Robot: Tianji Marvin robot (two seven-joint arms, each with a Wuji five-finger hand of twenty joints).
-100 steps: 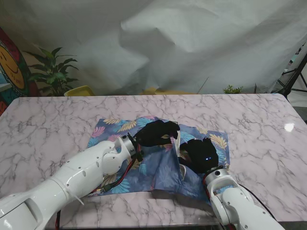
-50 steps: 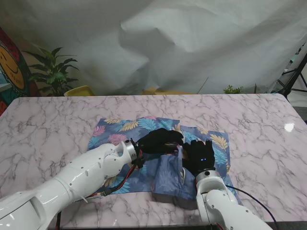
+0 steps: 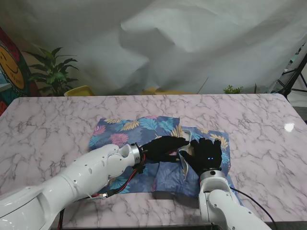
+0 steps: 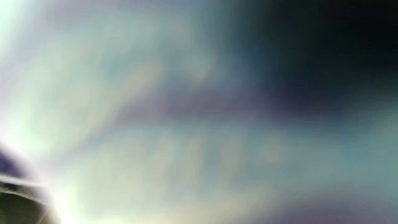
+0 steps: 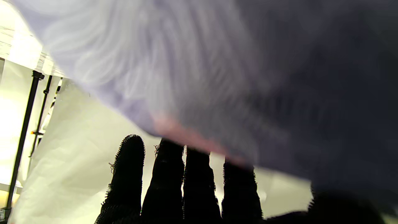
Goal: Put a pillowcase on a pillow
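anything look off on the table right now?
Nothing spilled or damaged. The floral pillowcase is rumpled and folded back near its right end, where both hands, left hand and right hand, work it. The left wrist view is pure blur.

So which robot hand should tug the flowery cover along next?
Probably the right hand; the left one lies flat across the middle of the pillowcase, by the folded-back edge. The right hand is spread at the right end, seemingly moving to pull the cover there.
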